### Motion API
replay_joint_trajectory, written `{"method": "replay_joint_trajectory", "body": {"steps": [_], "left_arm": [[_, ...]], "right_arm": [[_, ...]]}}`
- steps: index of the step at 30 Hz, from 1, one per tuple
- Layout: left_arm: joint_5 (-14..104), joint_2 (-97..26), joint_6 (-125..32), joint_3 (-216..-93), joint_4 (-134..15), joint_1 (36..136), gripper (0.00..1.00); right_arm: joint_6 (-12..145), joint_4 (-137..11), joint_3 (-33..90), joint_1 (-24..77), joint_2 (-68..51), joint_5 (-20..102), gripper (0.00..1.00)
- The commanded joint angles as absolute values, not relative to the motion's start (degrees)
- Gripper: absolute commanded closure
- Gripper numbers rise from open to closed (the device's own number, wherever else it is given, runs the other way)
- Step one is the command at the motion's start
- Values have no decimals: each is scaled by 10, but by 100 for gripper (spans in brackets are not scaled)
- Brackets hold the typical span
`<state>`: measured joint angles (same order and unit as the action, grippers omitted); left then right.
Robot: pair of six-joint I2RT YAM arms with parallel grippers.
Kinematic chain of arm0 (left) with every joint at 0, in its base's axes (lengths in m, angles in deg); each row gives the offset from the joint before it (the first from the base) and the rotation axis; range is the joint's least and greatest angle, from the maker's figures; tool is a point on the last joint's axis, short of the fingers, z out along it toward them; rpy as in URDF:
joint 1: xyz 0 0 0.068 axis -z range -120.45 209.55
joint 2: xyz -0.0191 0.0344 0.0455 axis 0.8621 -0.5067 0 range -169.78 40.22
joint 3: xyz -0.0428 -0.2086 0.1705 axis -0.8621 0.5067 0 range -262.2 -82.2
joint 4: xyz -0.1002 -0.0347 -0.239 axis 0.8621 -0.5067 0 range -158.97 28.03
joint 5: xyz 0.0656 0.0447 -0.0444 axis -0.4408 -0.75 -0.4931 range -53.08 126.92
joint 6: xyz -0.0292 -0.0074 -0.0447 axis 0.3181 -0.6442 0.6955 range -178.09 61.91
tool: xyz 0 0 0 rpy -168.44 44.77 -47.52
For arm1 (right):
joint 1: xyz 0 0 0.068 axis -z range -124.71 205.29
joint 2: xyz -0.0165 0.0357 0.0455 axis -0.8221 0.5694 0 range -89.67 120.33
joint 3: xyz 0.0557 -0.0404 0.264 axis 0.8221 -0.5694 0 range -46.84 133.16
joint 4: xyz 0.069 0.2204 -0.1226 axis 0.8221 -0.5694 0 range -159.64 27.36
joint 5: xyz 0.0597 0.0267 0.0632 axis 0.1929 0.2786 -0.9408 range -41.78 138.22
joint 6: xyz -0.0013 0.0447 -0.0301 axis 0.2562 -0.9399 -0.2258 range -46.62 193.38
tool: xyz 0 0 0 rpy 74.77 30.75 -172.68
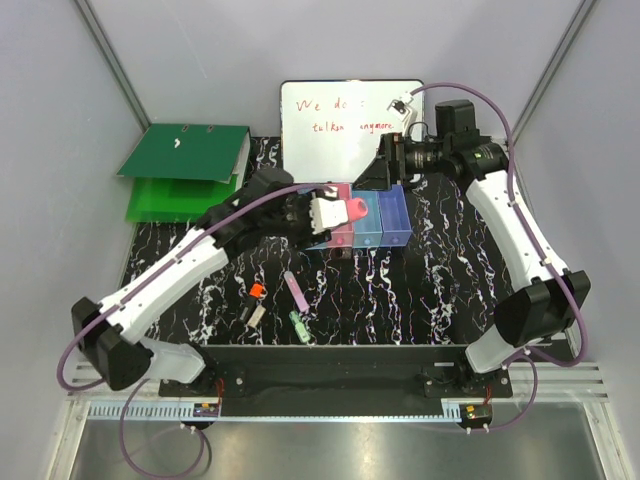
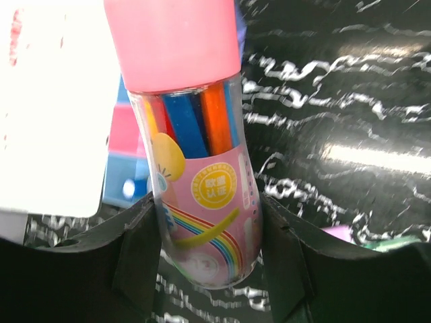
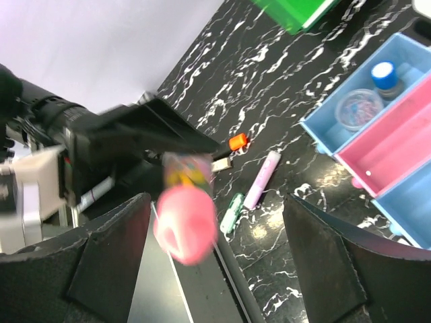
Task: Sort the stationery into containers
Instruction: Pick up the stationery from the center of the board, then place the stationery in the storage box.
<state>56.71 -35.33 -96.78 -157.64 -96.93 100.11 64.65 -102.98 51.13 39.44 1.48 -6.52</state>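
The pink-capped tube point(image 2: 195, 134) is clamped in the left gripper point(image 2: 209, 250) at the bin row point(image 1: 392, 222), not yet dropped. The blue-capped bottle point(image 3: 384, 74) sits in a light blue bin. The lilac stick point(image 1: 296, 291), orange-red piece point(image 1: 257, 290), green clip point(image 1: 297, 323) and grey-white block point(image 1: 256, 314) lie unsorted on the table point(image 1: 440, 280). The right gripper point(image 1: 380, 178) hangs spread, empty.

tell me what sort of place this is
Most likely a robot lab test cell: a left arm and right arm bolted to a black marbled table, plain grey walls closing it in, and staged props: a whiteboard, a green ring binder, a row of coloured bins.
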Motion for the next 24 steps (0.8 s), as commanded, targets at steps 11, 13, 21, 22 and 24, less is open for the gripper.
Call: {"method": "replay_joint_trajectory", "body": {"steps": [11,13,21,22,24], "left_arm": [[590,-405,-1027,-1642,-935,1024,100],[591,-404,-1026,-1643,-935,1024,100],[600,-416,-1022,-1660,-936,1024,100],[602,-416,-1022,-1660,-936,1026,100],[602,-417,-1022,-1662,-936,1028,100]], "right_arm": [[728,-1087,442,362,-49,-41,12],[728,-1086,421,362,-56,-39,12],[731,-1083,422,362,-57,-28,13],[731,-1081,425,363,-56,-27,13],[730,-1078,428,363,-52,-25,13]]}}
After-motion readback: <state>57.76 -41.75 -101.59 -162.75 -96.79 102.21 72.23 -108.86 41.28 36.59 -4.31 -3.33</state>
